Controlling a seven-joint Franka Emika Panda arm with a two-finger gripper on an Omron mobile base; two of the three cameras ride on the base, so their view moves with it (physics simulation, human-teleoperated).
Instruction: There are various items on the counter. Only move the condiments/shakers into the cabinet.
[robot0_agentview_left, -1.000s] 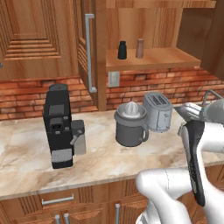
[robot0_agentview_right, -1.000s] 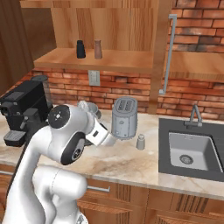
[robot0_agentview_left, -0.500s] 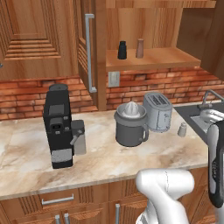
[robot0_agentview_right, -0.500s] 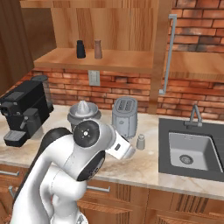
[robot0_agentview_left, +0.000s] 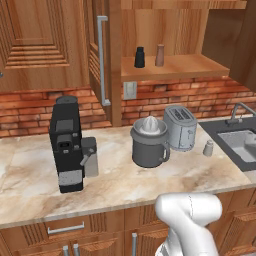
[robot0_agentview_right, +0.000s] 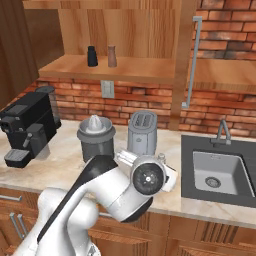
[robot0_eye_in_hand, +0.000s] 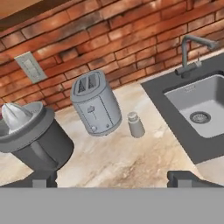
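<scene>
On the cabinet shelf the black shaker and the brown shaker already stand side by side. Right of the toaster, the pale grey shaker is left on the table. My hand is spread wide, empty, facing it.

The glossy white, rounded robot arm is built of smooth, bulbous shells. A broad black band runs along the upper link, and a dark circular joint cap — ringed in grey, with a small hub at its centre — closes the near end. From the left base camera a plain white curved link shows, unmarked. The small dark fingertips of the pincer are blocky and matte.
</scene>
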